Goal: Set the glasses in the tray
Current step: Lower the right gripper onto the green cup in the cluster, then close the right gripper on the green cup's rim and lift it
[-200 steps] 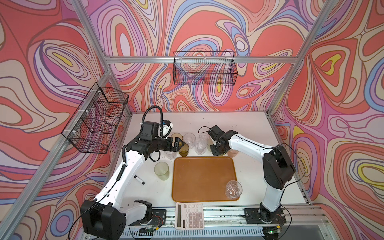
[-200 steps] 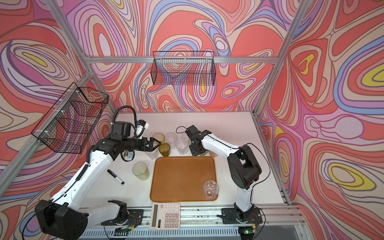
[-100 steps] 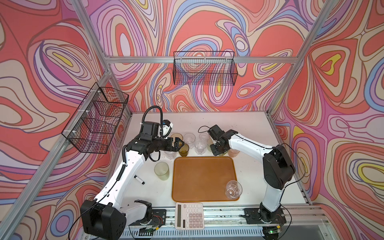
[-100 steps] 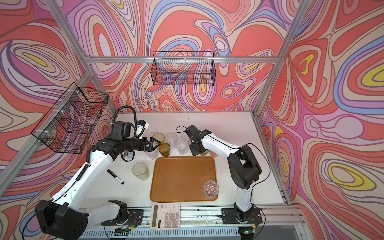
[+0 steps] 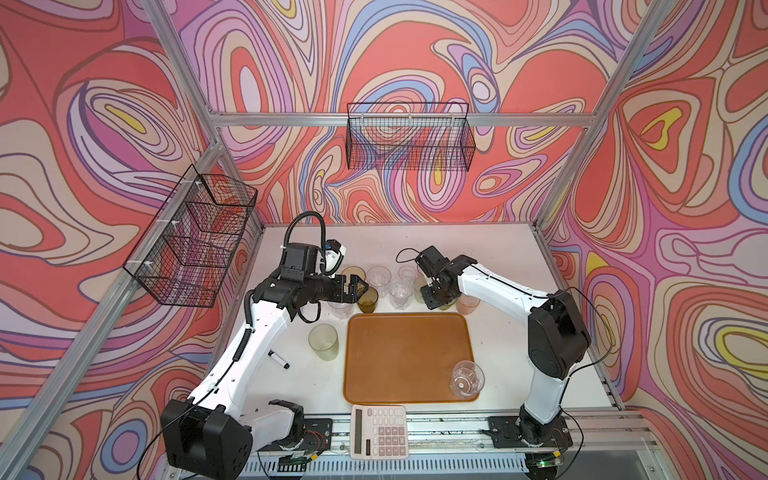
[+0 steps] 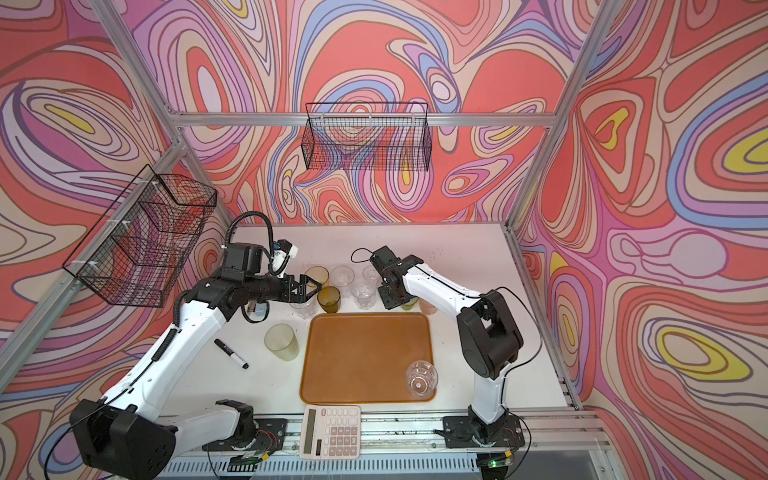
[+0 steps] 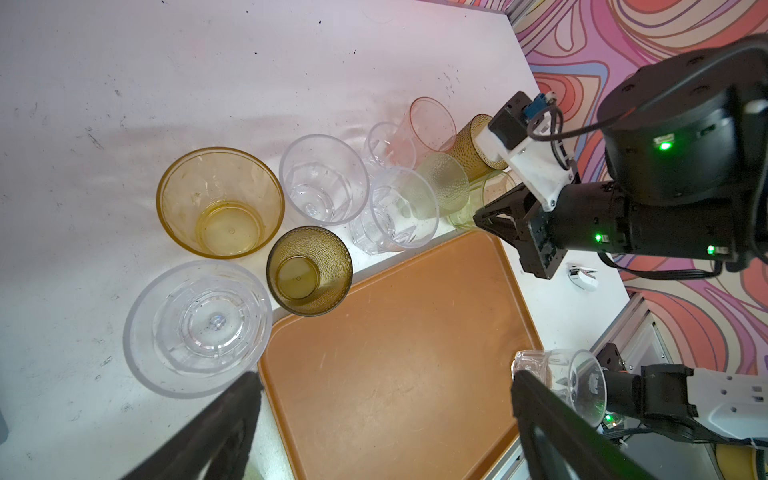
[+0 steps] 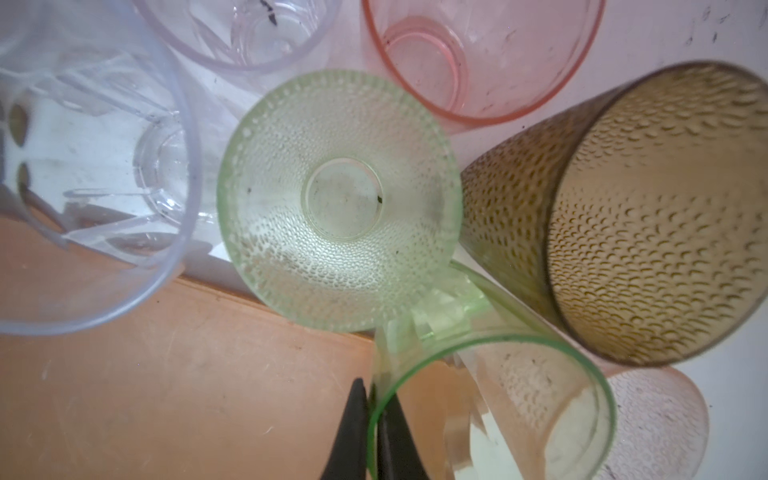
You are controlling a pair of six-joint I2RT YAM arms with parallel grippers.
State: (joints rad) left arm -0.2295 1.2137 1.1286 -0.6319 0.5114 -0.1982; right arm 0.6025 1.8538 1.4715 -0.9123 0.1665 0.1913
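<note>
The orange-brown tray [image 5: 407, 357] [image 6: 365, 357] lies at the table's front with one clear glass [image 5: 466, 378] in its near right corner. Several glasses stand in a cluster behind the tray: amber [image 5: 353, 274], olive-brown [image 5: 368, 300], clear [image 5: 401, 293] and pink [image 5: 467, 304]. A pale green glass [image 5: 323, 341] stands left of the tray. My right gripper [image 8: 374, 432] [image 5: 434, 297] is shut on the rim of a bright green glass [image 8: 440, 316] at the tray's far edge. My left gripper [image 5: 359, 286] [image 7: 384, 376] hangs open by the olive-brown glass [image 7: 309, 270], holding nothing.
A pink calculator [image 5: 379, 432] lies in front of the tray. A black marker [image 5: 278, 359] lies left of the pale green glass. Wire baskets hang on the left wall [image 5: 195, 245] and the back wall [image 5: 409, 137].
The right gripper's fingers have closed the last bit onto the green glass's rim. Both arms have stayed nearly in place.
</note>
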